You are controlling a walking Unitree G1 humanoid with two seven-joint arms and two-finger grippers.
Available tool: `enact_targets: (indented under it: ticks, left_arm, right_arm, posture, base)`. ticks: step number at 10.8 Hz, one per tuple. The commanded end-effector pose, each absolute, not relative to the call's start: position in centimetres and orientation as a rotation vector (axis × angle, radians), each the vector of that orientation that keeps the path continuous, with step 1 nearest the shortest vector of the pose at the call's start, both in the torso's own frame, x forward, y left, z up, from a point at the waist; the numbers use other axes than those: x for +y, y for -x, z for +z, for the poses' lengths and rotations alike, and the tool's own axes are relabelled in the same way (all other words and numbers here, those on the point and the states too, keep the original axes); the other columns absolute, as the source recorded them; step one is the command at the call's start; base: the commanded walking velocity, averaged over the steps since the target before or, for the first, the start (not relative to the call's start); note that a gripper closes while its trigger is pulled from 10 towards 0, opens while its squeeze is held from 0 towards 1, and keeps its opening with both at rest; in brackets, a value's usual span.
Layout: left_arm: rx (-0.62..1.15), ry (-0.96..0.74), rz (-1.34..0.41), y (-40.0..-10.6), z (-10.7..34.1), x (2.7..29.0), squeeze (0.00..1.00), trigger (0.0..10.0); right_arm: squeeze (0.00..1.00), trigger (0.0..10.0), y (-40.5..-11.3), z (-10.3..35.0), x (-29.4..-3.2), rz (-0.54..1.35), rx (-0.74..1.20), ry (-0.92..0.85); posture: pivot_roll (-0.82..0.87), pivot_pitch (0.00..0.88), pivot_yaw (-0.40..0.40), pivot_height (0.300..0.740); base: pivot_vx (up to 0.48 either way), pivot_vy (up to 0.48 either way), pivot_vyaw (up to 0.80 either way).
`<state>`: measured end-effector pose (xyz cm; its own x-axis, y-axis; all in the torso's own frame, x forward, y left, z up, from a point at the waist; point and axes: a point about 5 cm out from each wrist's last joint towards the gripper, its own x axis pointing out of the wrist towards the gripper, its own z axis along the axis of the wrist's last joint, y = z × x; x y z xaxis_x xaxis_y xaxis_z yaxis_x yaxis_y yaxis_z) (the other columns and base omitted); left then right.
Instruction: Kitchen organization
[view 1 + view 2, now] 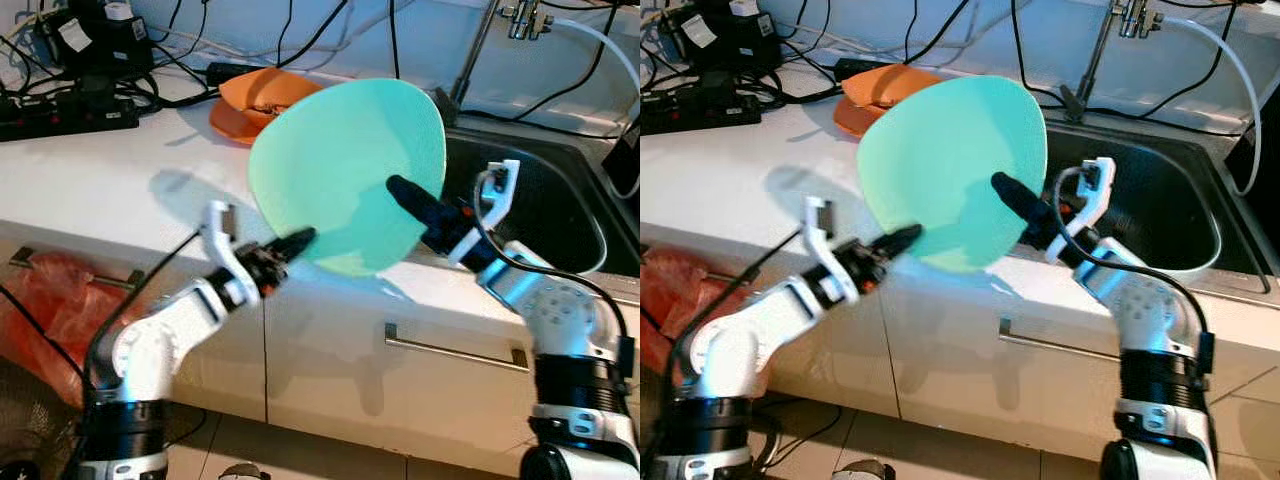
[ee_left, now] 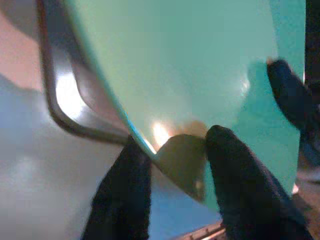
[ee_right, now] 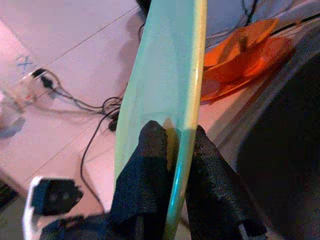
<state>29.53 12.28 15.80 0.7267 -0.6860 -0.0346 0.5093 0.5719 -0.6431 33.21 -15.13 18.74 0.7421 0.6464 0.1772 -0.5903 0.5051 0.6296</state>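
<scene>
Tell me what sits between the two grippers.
The green plate, tilted on edge, spans between the left gripper and right gripper; both pinch its rim, as the eye views show.

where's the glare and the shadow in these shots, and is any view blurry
Left wrist view: soft and blurred up close, with a warm glare spot on the green plate just above the left gripper. Left eye view: sharp enough; the plate throws a grey shadow on the white counter. Right wrist view: right gripper on the plate's rim, background slightly soft.

A white counter [image 1: 120,170] carries an orange bowl [image 1: 262,102] just beside the sink [image 1: 540,200], with black power strips [image 1: 70,112] and cables farther from the sink.
</scene>
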Motion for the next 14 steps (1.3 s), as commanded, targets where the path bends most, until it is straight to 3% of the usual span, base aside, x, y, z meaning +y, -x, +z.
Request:
enact_targets:
  ticks: [1, 6, 10, 11, 12, 14]
  left_arm:
    - [0.183, 0.600, -0.807, -29.3, 18.3, 11.2, 1.00, 10.0]
    - [0.193, 0.459, -0.809, -29.1, 18.1, 11.5, 1.00, 10.0]
    - [0.221, 0.307, -0.770, -29.5, 17.5, 12.2, 1.00, 10.0]
    - [0.228, 0.275, -0.761, -29.5, 17.3, 12.3, 0.65, 10.0]
    - [0.235, 0.233, -0.754, -29.3, 17.1, 12.5, 0.00, 10.0]
    - [0.237, 0.197, -0.721, -28.9, 16.9, 12.9, 0.00, 10.0]
  right_arm:
    - [0.00, 0.0, -34.1, 18.0, -16.4, 0.585, 0.109, -0.686]
    - [0.00, 0.0, -36.9, 16.6, -21.2, 0.073, 0.059, -0.745]
    - [0.00, 0.0, -37.6, 15.2, -23.0, -0.145, 0.097, -0.647]
    - [0.00, 0.0, -37.5, 14.5, -23.3, -0.188, 0.127, -0.607]
    - [0.00, 0.0, -37.4, 13.4, -23.7, -0.232, 0.170, -0.546]
    - [0.00, 0.0, -37.2, 11.8, -23.5, -0.248, 0.230, -0.490]
  posture:
    - [0.13, 0.018, -0.048, 0.740]
    - [0.15, 0.022, -0.043, 0.740]
    - [0.17, 0.026, -0.037, 0.740]
    - [0.18, 0.031, -0.037, 0.740]
    - [0.19, 0.040, -0.035, 0.740]
    - [0.21, 0.059, -0.030, 0.740]
  base:
    - [0.000, 0.000, 0.00]
    - [0.000, 0.000, 0.00]
    - [0.000, 0.000, 0.00]
    - [0.000, 0.000, 0.00]
    - [0.000, 0.000, 0.00]
    - [0.000, 0.000, 0.00]
